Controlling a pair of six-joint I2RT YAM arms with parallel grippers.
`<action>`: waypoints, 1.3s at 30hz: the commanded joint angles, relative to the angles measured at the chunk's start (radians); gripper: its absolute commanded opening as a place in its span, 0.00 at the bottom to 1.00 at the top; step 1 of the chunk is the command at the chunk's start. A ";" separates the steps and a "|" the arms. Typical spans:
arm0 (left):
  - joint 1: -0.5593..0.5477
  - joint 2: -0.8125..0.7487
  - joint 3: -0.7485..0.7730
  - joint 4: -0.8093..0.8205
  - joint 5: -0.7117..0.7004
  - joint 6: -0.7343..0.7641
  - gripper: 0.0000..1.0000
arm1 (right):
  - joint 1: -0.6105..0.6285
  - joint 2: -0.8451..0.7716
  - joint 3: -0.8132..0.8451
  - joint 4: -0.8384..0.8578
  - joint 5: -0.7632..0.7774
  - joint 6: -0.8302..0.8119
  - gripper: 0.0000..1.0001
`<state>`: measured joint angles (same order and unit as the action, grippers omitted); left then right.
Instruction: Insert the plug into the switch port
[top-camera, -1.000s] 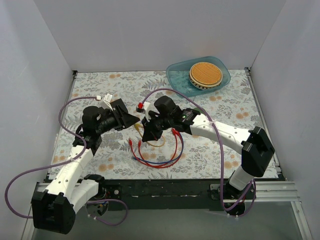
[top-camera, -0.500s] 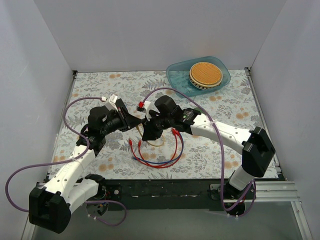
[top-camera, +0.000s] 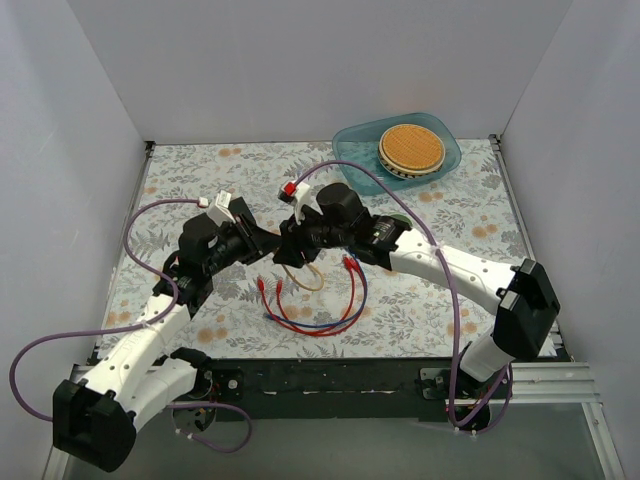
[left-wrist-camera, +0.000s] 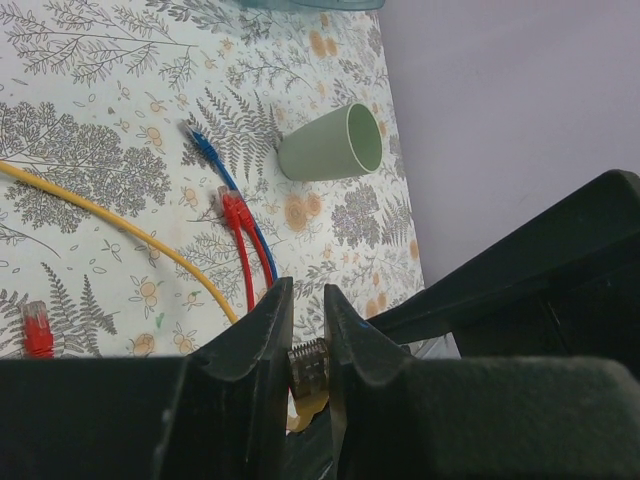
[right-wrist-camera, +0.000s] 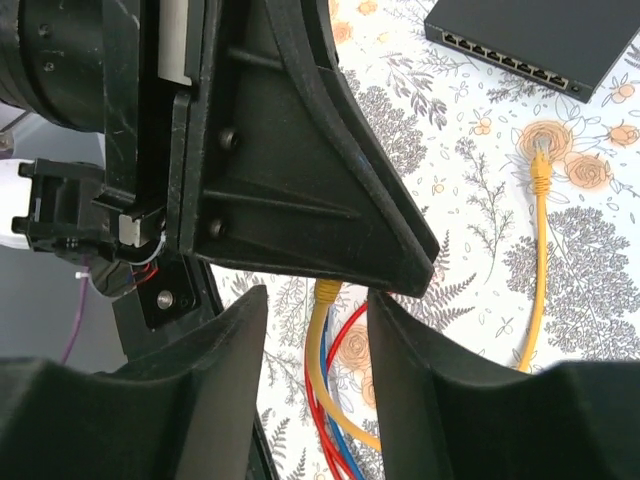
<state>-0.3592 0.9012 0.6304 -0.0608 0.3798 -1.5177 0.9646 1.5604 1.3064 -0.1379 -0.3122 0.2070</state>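
My left gripper (left-wrist-camera: 307, 312) is shut on the plug (left-wrist-camera: 309, 366), a ribbed clear connector with a yellow boot. Its yellow cable (right-wrist-camera: 330, 350) hangs down between my open right gripper's (right-wrist-camera: 315, 345) fingers (right-wrist-camera: 415, 385), touching neither. In the top view the left gripper (top-camera: 268, 240) and right gripper (top-camera: 290, 243) meet tip to tip over the mat's middle. The black switch (right-wrist-camera: 535, 40) lies flat on the mat, a row of ports along its edge facing me in the right wrist view. It is hidden in the top view. The cable's other yellow plug (right-wrist-camera: 540, 165) lies near it.
Red and blue patch cables (top-camera: 315, 310) loop on the mat in front of the grippers. A green cup (left-wrist-camera: 335, 145) stands upright. A blue tray (top-camera: 360, 150) holding a round woven thing sits at the back right. White walls enclose the mat.
My right gripper has moved back and slightly left, closer to the left gripper's tip. The left arm has shifted a little, now holding the plug.
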 joint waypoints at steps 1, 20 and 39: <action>-0.011 -0.038 0.035 -0.011 -0.033 -0.015 0.00 | 0.003 0.035 0.008 0.081 0.001 0.035 0.45; -0.012 -0.079 0.170 -0.265 -0.315 -0.015 0.98 | 0.008 -0.074 -0.093 0.097 0.103 -0.017 0.01; -0.017 -0.068 0.192 -0.171 -0.131 0.028 0.74 | 0.008 -0.175 -0.142 0.038 0.223 -0.075 0.01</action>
<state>-0.3691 0.8463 0.7956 -0.2867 0.1703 -1.5070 0.9707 1.3903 1.1538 -0.1143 -0.1062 0.1509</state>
